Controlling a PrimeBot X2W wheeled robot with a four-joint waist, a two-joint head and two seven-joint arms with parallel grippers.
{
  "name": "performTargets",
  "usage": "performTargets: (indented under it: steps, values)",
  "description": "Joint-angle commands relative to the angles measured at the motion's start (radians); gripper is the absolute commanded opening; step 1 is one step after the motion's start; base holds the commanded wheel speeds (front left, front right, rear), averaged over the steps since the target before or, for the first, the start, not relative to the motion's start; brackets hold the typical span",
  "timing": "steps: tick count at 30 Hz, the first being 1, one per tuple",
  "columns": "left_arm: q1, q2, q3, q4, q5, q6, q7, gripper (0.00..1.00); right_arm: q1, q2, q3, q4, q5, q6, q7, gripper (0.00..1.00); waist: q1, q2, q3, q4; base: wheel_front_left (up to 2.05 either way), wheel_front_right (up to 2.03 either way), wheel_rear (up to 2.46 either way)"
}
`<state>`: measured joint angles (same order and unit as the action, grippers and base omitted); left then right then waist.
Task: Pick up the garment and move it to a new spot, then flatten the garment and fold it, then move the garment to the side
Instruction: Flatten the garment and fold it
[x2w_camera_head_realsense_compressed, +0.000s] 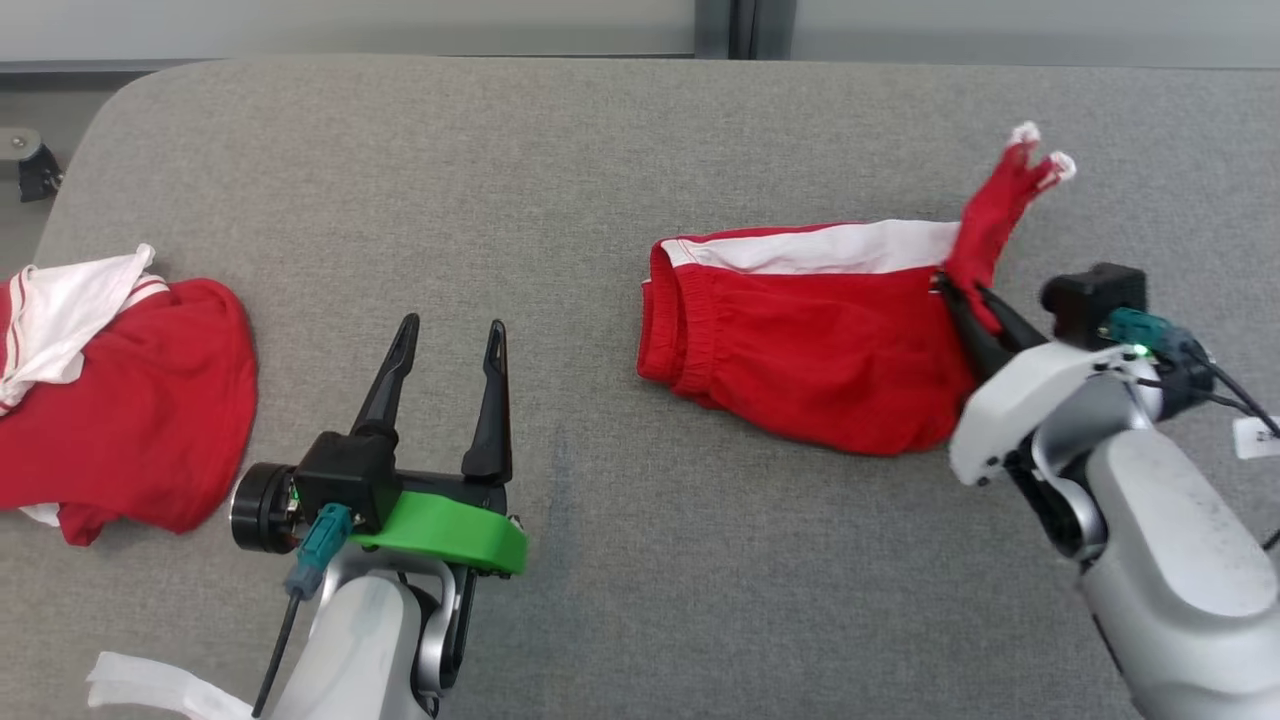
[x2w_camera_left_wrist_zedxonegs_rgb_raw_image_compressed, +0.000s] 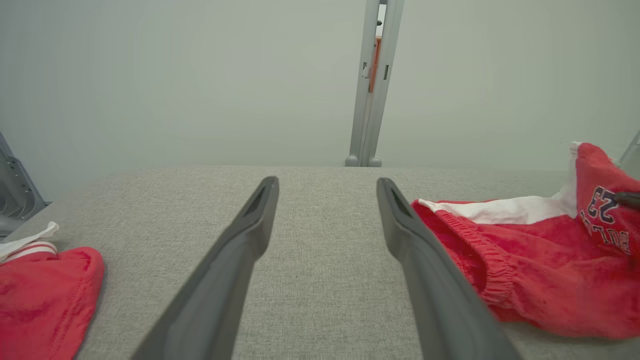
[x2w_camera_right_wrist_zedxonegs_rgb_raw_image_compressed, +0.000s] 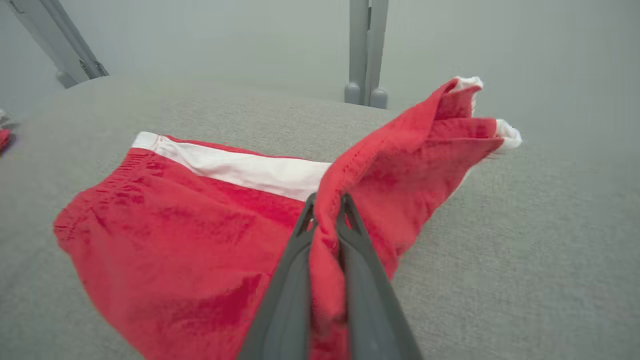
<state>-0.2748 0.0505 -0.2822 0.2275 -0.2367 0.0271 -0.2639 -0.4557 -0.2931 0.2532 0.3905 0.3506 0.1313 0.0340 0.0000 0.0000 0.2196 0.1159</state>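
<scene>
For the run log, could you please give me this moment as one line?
right pincer: shut on red shorts, leg end raised; left pincer: open, empty, over table; second red garment: at left edge

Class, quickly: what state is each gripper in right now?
Left gripper: open, holding nothing.
Right gripper: shut on the red shorts.

Two red-and-white garments, shorts (x2w_camera_head_realsense_compressed: 820, 370) and a crumpled piece (x2w_camera_head_realsense_compressed: 140, 420); one left gripper (x2w_camera_head_realsense_compressed: 453, 323), one right gripper (x2w_camera_right_wrist_zedxonegs_rgb_raw_image_compressed: 327, 200); one grey table (x2w_camera_head_realsense_compressed: 600, 150).
</scene>
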Motion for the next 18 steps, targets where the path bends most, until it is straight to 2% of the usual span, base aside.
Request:
performTargets:
  steps: [1,8,11,12,13,14,18]
  values:
    - [0.014,0.002,-0.003,0.0,-0.006,0.001,-0.001,1.0,-0.017,0.026,0.035,-0.025,-0.01,-0.001,0.022,0.0,0.0,0.0,-0.012,0.022,0.0,0.0,0.0]
    - [0.011,0.002,-0.024,-0.005,-0.027,0.011,-0.001,1.0,-0.037,0.131,0.204,-0.038,0.017,-0.001,0.094,0.0,0.0,0.0,-0.012,0.073,0.0,0.0,0.0]
    - [0.013,0.001,-0.03,-0.009,-0.036,0.018,-0.001,1.0,-0.023,0.147,0.235,-0.01,0.023,-0.001,0.082,0.0,0.0,0.0,-0.008,0.085,0.0,0.0,0.0]
    - [0.014,0.001,-0.032,-0.01,-0.038,0.02,-0.001,1.0,-0.017,0.15,0.24,-0.001,0.021,-0.001,0.071,0.35,0.0,0.0,-0.007,0.088,0.0,0.0,0.0]
    - [0.014,0.001,-0.032,-0.011,-0.038,0.022,-0.001,1.0,-0.014,0.152,0.243,0.006,0.018,-0.001,0.062,0.9,0.0,0.0,-0.006,0.089,0.0,0.0,0.0]
    - [0.015,0.001,-0.033,-0.012,-0.039,0.025,-0.001,1.0,-0.011,0.153,0.242,0.009,0.011,-0.001,0.043,1.0,0.0,0.0,-0.005,0.09,0.0,0.0,0.0]
    - [0.018,0.001,-0.025,-0.014,-0.037,0.03,-0.001,1.0,0.005,0.144,0.255,-0.049,0.003,-0.001,-0.078,1.0,0.0,0.0,-0.001,0.084,0.0,0.0,0.0]
